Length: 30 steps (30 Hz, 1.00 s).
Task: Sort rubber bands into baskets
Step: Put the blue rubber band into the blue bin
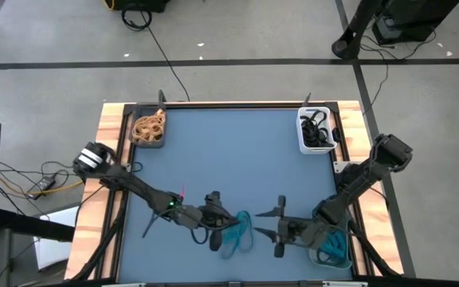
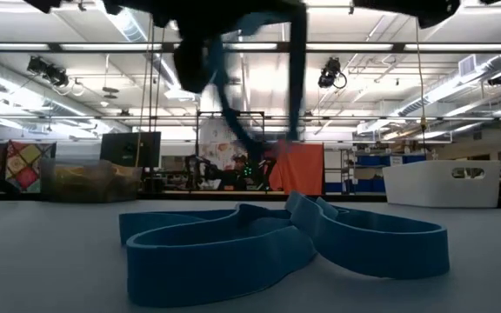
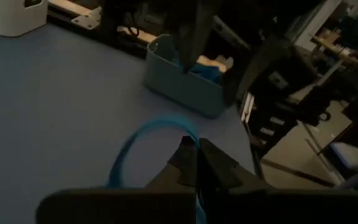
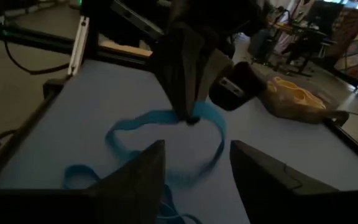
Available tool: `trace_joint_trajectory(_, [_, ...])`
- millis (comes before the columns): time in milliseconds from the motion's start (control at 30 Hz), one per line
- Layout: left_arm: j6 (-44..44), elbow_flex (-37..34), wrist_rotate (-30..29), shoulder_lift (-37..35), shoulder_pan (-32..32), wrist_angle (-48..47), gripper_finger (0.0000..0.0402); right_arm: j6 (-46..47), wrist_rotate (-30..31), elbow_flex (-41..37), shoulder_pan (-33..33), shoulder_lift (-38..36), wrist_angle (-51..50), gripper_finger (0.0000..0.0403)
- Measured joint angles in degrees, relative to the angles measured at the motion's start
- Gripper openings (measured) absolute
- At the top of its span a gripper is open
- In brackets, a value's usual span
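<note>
L hand (image 1: 231, 226) is pinching a blue rubber band (image 4: 197, 121) w/ fingers pressed together, lifting it just above more blue bands (image 2: 285, 243) lying on the tabletop (image 1: 229, 159). R hand (image 1: 263, 222) is hovering opposite, fingers spread, nr the teal basket (image 3: 182, 84).

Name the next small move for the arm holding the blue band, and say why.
Probably carry it toward the teal basket: the left gripper is shut on a blue rubber band lifted off the table, and the open right gripper faces it close by.
</note>
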Motion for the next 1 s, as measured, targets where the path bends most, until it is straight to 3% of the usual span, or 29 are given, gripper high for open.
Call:
trace_joint_trajectory(200, [0.12,6.5,3.55,6.27,1.07,0.83,0.0005,-2.55,-1.16,0.0,-1.96,1.93,0.16,0.0215])
trace_joint_trajectory(367, [1.72,10.86,6.47,9.04,1.42,0.22,0.0005,-2.93,-2.05,0.02,-1.87,2.36,-0.41,0.0208])
trace_joint_trajectory(533, [2.07,11.77,6.99,9.12,1.44,1.61,0.0005,-3.11,-1.27,0.02,-1.73,2.45,-0.89,0.0148])
trace_joint_trajectory(733, [1.29,11.81,8.47,9.1,1.4,0.9,0.0008,-3.41,-0.3,0.02,-1.66,2.45,-1.13,0.0017])
trace_joint_trajectory(1000, [1.4,11.72,9.46,9.1,1.4,1.55,0.0029,-2.9,1.53,0.02,-1.6,2.4,-1.15,0.0009])
